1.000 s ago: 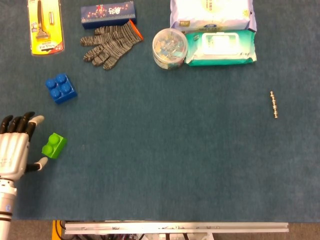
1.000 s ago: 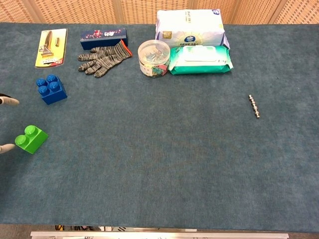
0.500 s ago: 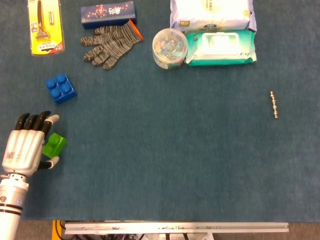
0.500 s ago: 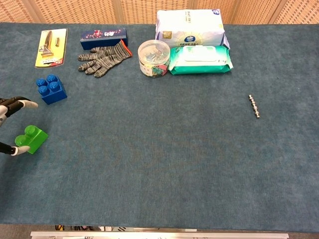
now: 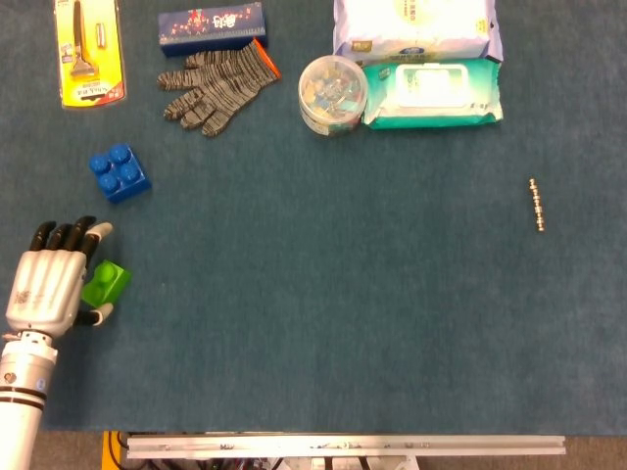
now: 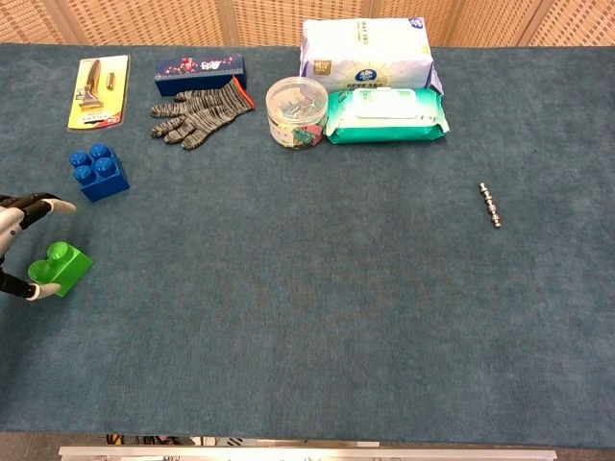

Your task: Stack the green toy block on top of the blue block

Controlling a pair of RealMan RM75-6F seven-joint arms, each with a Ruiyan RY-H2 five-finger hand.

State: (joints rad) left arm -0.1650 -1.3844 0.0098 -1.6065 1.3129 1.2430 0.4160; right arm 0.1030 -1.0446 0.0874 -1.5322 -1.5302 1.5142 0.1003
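The green block (image 5: 109,283) lies on the blue cloth near the left edge, and it also shows in the chest view (image 6: 61,268). The blue block (image 5: 120,173) sits a short way behind it, seen again from the chest (image 6: 98,172). My left hand (image 5: 47,285) is low beside the green block, back upward. Its fingers reach past the block's far side and its thumb lies at the near side. The fingers are spread and I see no grip on the block. From the chest only the left hand's (image 6: 16,247) edge shows. My right hand is out of both views.
Along the back stand a yellow tool pack (image 5: 87,51), a dark box (image 5: 212,27), a grey glove (image 5: 217,86), a round clear tub (image 5: 332,95), a wipes pack (image 5: 433,93) and a white bag (image 5: 411,26). A small metal rod (image 5: 536,205) lies at the right.
My left hand moved right and a little forward, from beside the green block to straddling it with fingers and thumb. The block has barely shifted.
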